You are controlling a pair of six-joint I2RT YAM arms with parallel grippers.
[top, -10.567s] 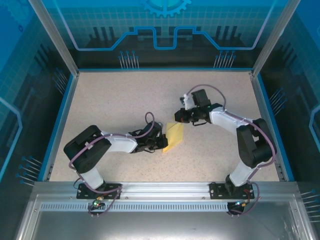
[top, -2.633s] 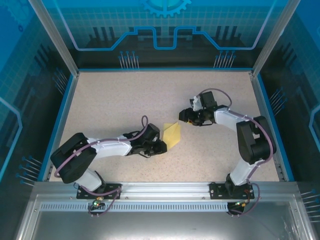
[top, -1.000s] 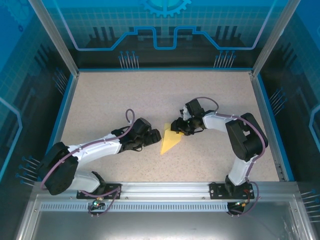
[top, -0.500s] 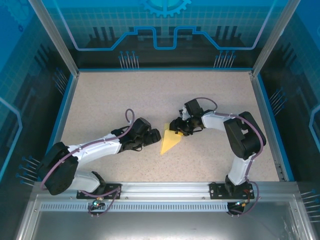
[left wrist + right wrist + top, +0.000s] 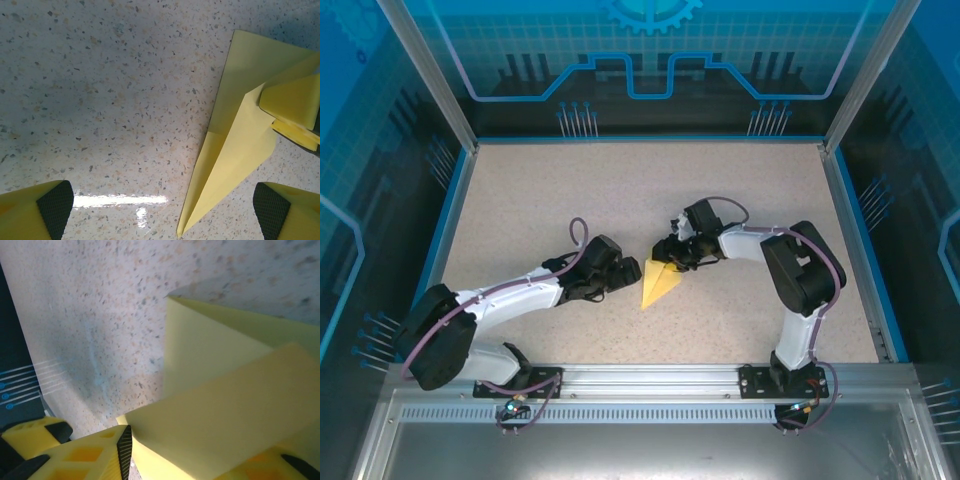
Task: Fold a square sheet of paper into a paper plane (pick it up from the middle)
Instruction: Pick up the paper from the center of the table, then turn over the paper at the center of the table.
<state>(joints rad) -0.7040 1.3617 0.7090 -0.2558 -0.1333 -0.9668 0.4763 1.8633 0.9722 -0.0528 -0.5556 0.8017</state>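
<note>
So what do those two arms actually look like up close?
The left arm and right arm have white links with bulky black joints, and a purple cable loops along each. The left pincer and right pincer have yellow fingers with black textured pads.

The plane (image 5: 658, 283) is plain yellow; the table (image 5: 570, 190) is beige, flecked with dark and brown specks. The left arm (image 5: 510, 295) and right arm (image 5: 760, 243) are white with black joints and purple cables (image 5: 578, 232), and the left gripper (image 5: 635, 272) has yellow fingers (image 5: 20, 215) with black cross-hatched pads (image 5: 54, 205). The walls (image 5: 650, 50) are blue with cyan line drawings and a grid, and the rail (image 5: 650, 380) is silver.
</note>
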